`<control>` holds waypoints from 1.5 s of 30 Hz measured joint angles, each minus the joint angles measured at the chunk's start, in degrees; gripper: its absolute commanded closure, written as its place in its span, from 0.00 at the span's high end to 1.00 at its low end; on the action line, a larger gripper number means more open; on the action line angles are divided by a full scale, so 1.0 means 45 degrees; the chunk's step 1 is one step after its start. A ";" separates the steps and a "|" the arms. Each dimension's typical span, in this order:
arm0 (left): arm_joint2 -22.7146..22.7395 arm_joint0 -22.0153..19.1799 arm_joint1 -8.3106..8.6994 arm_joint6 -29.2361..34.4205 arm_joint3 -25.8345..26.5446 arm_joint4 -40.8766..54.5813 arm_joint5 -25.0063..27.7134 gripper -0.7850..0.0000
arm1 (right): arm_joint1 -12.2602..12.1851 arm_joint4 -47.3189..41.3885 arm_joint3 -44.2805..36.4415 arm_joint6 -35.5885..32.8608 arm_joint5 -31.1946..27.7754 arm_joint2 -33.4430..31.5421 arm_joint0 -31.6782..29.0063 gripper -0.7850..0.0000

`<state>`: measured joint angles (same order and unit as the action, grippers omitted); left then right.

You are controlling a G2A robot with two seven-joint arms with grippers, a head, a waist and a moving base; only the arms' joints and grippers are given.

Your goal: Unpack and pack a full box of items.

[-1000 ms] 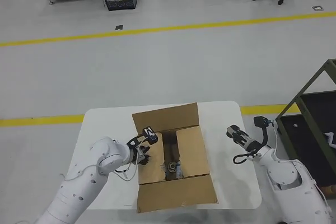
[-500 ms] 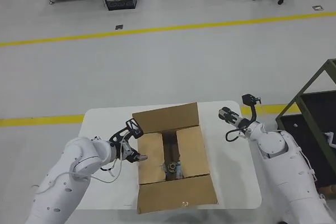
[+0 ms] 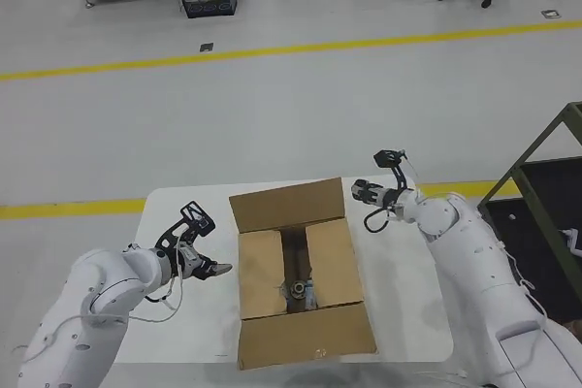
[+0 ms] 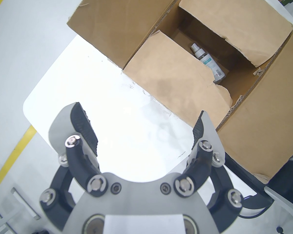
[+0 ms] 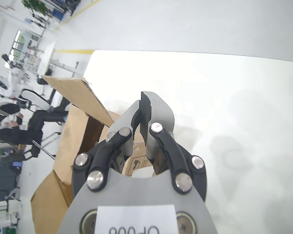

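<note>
Cardboard box (image 3: 262, 276) sits at the centre of the top view, on a white table (image 3: 175, 209) with rounded corners. The box is brown corrugated board with ragged, torn flap edges. Its upper and lower flaps are spread outward. The two side flaps are folded partly inward, leaving a dark slot between them.

Through that slot, a small clear spray bottle (image 4: 207, 63) lies on its side on the box floor. It has a white cap and a pale label.

At the left of the top view, the left gripper (image 3: 206, 242) is over bare table just beside the box's left wall, not touching it. In its wrist view this gripper (image 4: 139, 113) has its jaws spread wide and empty. Its fingers (image 4: 83, 120) are grey metal faced with black ribbed pads.

At the upper right of the top view, the right gripper (image 3: 361, 192) is near the box's upper right corner, beside the raised upper flap. In its wrist view the right gripper (image 5: 142, 103) has its pads pressed together with nothing between them.
</note>
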<state>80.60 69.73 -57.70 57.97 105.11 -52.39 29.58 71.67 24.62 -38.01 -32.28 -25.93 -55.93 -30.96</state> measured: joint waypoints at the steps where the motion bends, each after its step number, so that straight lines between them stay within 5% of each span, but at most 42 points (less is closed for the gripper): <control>1: -0.0004 -0.0002 0.0000 0.0000 0.0000 0.0000 0.0001 1.00 | 0.0086 -0.0044 0.0228 0.0049 -0.0072 0.0117 0.0133 0.00; 12: -0.0009 -0.0006 -0.0002 0.0000 -0.0003 -0.0002 0.0005 1.00 | 0.0773 -0.0559 0.2218 0.0180 -0.2542 0.0836 0.1173 0.00; 23: -0.0009 -0.0006 -0.0002 -0.0001 -0.0003 -0.0002 0.0005 1.00 | 0.0816 0.0158 0.2825 0.0043 -0.4493 0.1122 0.1442 0.00; 34: -0.0009 -0.0001 -0.0002 -0.0005 -0.0003 -0.0002 0.0003 1.00 | 0.0372 0.1952 0.1779 0.1064 -0.5657 0.1139 0.0686 0.00; 45: 0.0360 0.0942 0.0178 -0.0916 -0.0123 -0.0093 0.0864 1.00 | -0.0205 0.2165 -0.0907 0.0305 -0.5645 0.0738 -0.1028 0.00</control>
<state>82.22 73.96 -56.89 53.85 104.56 -52.81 33.46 70.75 34.36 -42.09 -30.91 -51.33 -52.61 -35.58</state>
